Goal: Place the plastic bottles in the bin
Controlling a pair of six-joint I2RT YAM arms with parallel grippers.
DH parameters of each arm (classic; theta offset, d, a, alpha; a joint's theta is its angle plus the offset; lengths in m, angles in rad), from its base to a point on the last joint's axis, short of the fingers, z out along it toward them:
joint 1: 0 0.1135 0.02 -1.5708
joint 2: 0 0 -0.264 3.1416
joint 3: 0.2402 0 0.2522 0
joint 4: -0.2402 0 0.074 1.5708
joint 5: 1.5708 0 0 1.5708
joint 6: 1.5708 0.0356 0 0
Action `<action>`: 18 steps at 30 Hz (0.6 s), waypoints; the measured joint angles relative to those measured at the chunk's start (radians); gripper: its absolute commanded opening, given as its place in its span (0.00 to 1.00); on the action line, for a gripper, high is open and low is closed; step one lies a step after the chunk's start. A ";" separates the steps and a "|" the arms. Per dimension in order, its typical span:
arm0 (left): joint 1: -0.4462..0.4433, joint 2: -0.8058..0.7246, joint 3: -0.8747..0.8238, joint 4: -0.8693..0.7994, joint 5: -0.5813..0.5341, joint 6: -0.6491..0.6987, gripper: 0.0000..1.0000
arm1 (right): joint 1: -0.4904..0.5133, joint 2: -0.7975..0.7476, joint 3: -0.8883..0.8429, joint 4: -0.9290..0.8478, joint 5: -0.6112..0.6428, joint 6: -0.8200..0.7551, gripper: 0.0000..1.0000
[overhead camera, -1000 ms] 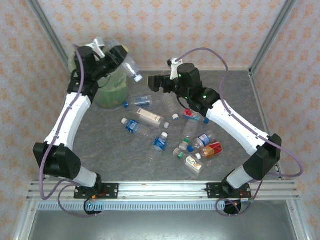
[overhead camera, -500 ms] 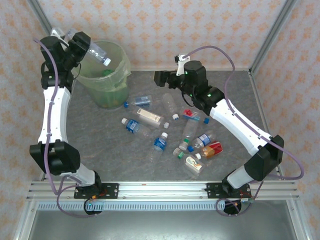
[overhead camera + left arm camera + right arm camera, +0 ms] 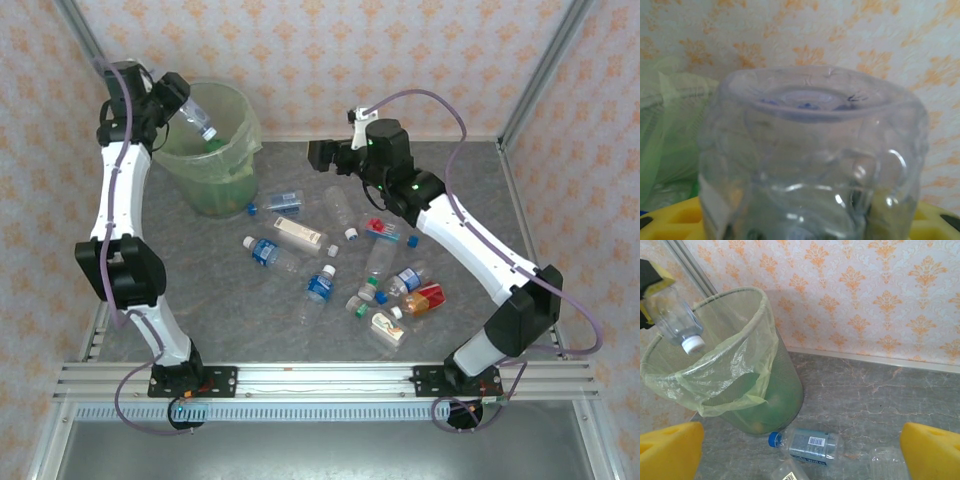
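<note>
Ten or so small plastic bottles (image 3: 320, 285) lie on their sides on the grey speckled table (image 3: 200, 300), scattered between the two arms. Nearest to the bases is a bottle with a green cap and a yellow-and-white label (image 3: 386, 326), and just beyond it lies an orange bottle (image 3: 426, 298). Farther on, a bottle with a blue cap and a blue label (image 3: 810, 444) rests just beside the foot of the round pale-green bin lined with a thin plastic bag (image 3: 215, 182).

Above the far part of the table the right gripper (image 3: 318, 158) hovers with its jaws spread wide and nothing between them. In its wrist view the two yellow fingers (image 3: 670, 447) stand at the lower corners, well apart.

At the far left, the left gripper (image 3: 178, 100) is raised above the bin and clamped around a clear plastic bottle with a white cap (image 3: 196, 114). This bottle is tilted, cap downward, over the open mouth of the bin, with the cap above the rim. In the left wrist view its clear base is very close to the camera, between the yellow pads (image 3: 675, 220).
</note>
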 measured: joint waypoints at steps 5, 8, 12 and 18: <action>-0.078 0.059 0.066 -0.074 -0.076 0.116 0.57 | 0.000 0.016 0.021 -0.006 0.000 -0.003 1.00; -0.118 0.085 0.082 -0.107 -0.109 0.171 0.60 | 0.000 0.021 0.026 -0.007 0.000 -0.003 1.00; -0.142 0.105 0.082 -0.146 -0.130 0.229 0.83 | 0.000 0.023 0.028 -0.011 0.001 -0.003 1.00; -0.146 0.108 0.082 -0.169 -0.144 0.256 0.96 | 0.000 0.023 0.029 -0.014 0.006 -0.002 1.00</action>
